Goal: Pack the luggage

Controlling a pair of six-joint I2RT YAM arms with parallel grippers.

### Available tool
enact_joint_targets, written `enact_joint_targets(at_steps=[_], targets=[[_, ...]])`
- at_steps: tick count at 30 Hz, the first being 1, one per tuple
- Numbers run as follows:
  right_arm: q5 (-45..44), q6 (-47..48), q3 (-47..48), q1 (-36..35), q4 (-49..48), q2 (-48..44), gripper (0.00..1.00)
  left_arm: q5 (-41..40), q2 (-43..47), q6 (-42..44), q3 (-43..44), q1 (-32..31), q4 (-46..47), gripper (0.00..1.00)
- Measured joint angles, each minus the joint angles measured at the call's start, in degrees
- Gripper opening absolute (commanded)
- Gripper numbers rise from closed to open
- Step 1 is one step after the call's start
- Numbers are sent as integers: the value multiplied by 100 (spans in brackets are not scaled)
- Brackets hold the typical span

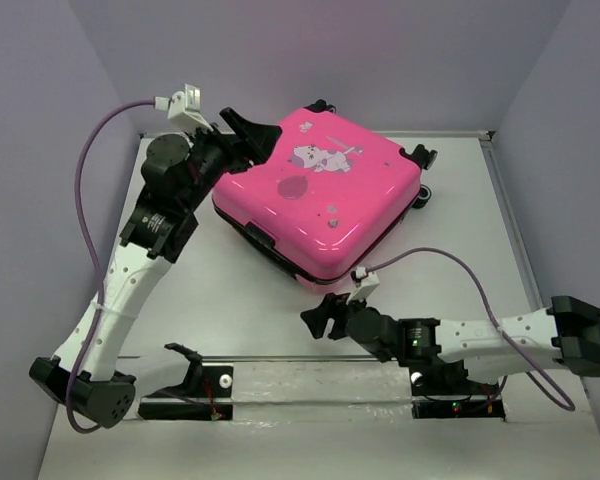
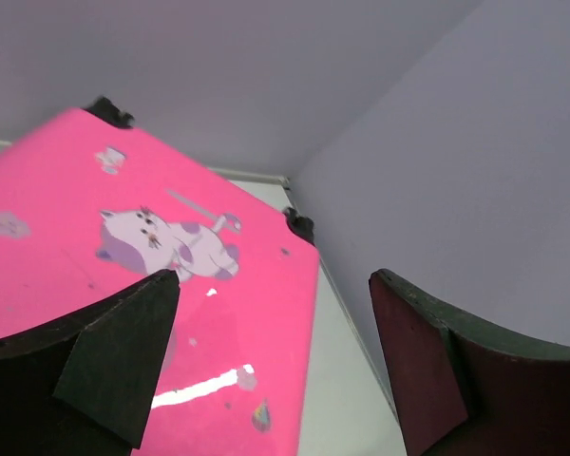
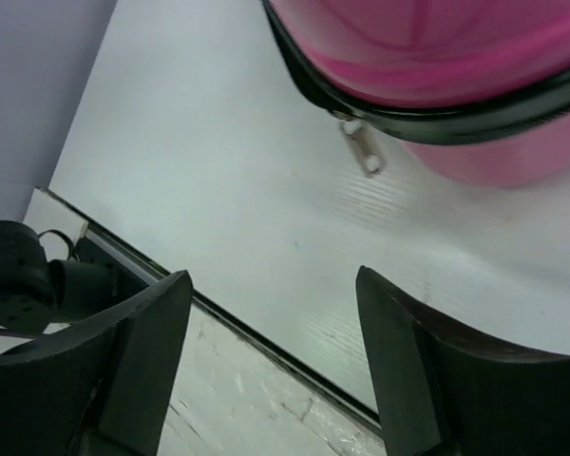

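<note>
The pink luggage (image 1: 320, 190) lies closed and flat at the back middle of the table, cartoon print facing up. It also shows in the left wrist view (image 2: 123, 237) and the right wrist view (image 3: 437, 57), where its black zipper seam and a metal zipper pull (image 3: 364, 152) hang at the near edge. My left gripper (image 1: 248, 128) is open and empty, just above the luggage's back left corner. My right gripper (image 1: 320, 320) is open and empty, low over the table in front of the luggage's near corner.
Black caster wheels (image 1: 423, 160) stick out at the luggage's right side. A grey metal rail with brackets (image 1: 200, 385) runs along the near table edge. Grey walls close in the back and sides. Bare white table (image 1: 210, 290) lies left of the right gripper.
</note>
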State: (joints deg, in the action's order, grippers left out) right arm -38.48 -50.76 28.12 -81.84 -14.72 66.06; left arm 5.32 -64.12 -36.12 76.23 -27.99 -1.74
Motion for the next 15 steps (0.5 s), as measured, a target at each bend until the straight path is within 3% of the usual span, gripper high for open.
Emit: enact_joint_targets(at_steps=[2,4,6,11,15], targets=[[-24,-264,0,66,737,-431,49,203,-278,85,267,542,7,92],[33,-474,-17,341,1456,-841,22,262,-575,140,389,1036,24,92],[144,-599,-63,890,1954,-1147,10,302,-909,186,396,1427,-26,92],[332,-610,-190,2439,2852,-1556,7,404,-1882,291,490,2057,-249,92],[568,-122,-142,3838,2951,-1482,7,743,-2745,286,776,2697,-282,92]])
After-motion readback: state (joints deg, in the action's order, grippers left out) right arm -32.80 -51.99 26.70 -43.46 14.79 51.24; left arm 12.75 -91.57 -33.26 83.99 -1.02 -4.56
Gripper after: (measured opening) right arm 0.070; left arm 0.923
